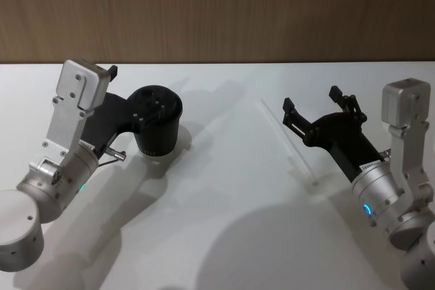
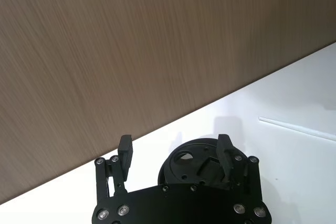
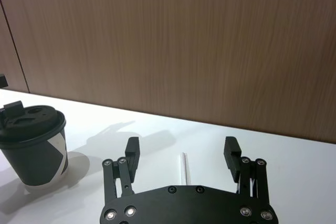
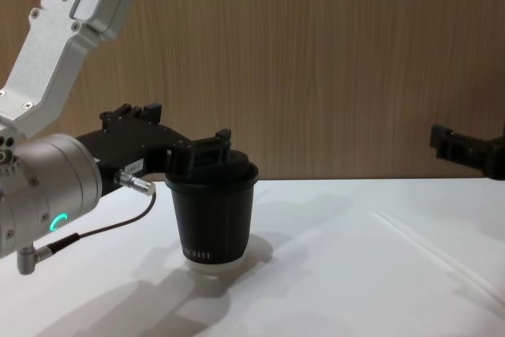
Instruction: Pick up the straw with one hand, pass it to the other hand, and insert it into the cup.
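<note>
The black ribbed cup [image 1: 158, 127] with its black lid stands upright at the table's left. My left gripper [image 1: 132, 93] hovers open at lid height, one finger [image 4: 207, 150] over the lid [image 2: 190, 162] and the other off its side. The thin white straw [image 1: 292, 147] lies flat on the table at the right, running from far to near. My right gripper [image 1: 311, 100] is open, holds nothing, and hangs well above the straw. In the right wrist view the straw [image 3: 184, 167] shows between its two fingers. The cup [image 3: 34, 148] stands well off to that gripper's side.
A wood-panelled wall [image 1: 217, 11] closes off the back of the white table [image 1: 224, 236]. A thin dark cable [image 4: 102, 226] loops from my left wrist beside the cup. Bare tabletop lies between the cup and the straw.
</note>
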